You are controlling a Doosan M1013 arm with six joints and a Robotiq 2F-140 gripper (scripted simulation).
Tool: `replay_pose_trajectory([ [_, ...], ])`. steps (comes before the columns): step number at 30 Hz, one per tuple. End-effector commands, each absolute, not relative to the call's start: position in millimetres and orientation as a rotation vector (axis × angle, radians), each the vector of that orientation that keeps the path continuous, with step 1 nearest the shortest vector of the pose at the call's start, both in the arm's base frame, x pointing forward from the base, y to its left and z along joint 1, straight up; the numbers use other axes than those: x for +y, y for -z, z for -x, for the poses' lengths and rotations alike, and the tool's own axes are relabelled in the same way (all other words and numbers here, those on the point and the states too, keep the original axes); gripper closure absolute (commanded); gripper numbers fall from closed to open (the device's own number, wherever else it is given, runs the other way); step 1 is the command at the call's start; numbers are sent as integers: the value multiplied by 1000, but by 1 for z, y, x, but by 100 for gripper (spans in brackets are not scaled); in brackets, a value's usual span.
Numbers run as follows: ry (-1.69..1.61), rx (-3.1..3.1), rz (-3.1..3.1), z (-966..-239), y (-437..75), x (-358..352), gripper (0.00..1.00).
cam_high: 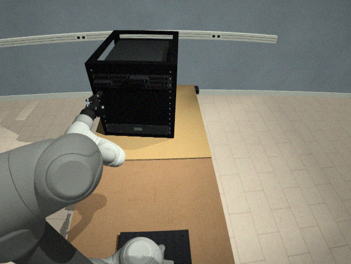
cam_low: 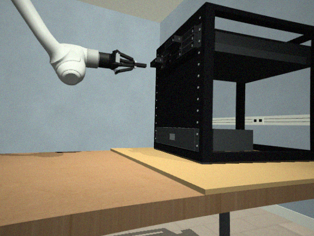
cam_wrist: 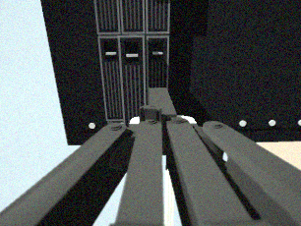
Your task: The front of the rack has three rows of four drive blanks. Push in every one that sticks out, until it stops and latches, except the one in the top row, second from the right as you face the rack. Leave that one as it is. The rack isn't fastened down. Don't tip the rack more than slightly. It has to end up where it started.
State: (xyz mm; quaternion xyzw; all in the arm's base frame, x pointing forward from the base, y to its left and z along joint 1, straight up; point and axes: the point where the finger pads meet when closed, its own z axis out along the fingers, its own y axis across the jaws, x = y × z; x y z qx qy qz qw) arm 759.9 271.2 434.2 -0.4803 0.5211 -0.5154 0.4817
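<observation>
The black rack (cam_high: 132,86) stands on a light board (cam_high: 183,138) on the table. Its drive blanks (cam_high: 132,81) form a band of three rows near the top of the front face. In the side view one blank at the low left end (cam_low: 154,61) sticks out of the front, and another in the top row (cam_low: 177,38) sticks out too. My gripper (cam_low: 143,65) is shut and empty. It points level at the rack's left end, a short gap in front of the low left blank. In the wrist view the fingertips (cam_wrist: 156,109) face ribbed blank fronts (cam_wrist: 132,69).
A grey panel (cam_low: 177,137) is fixed low on the rack's front, and a grey box (cam_low: 232,139) sits inside at the bottom. The board's front edge (cam_high: 166,158) lies below the rack. My arm's elbow (cam_high: 54,172) fills the near left of the overhead view.
</observation>
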Motion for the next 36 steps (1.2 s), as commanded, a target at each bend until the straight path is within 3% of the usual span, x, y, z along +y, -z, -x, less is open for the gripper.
replay_pose_trajectory([
  [1,1262,1273,1169,-757,-433,270,90],
  [36,1262,1273,1169,-765,-458,265,90],
])
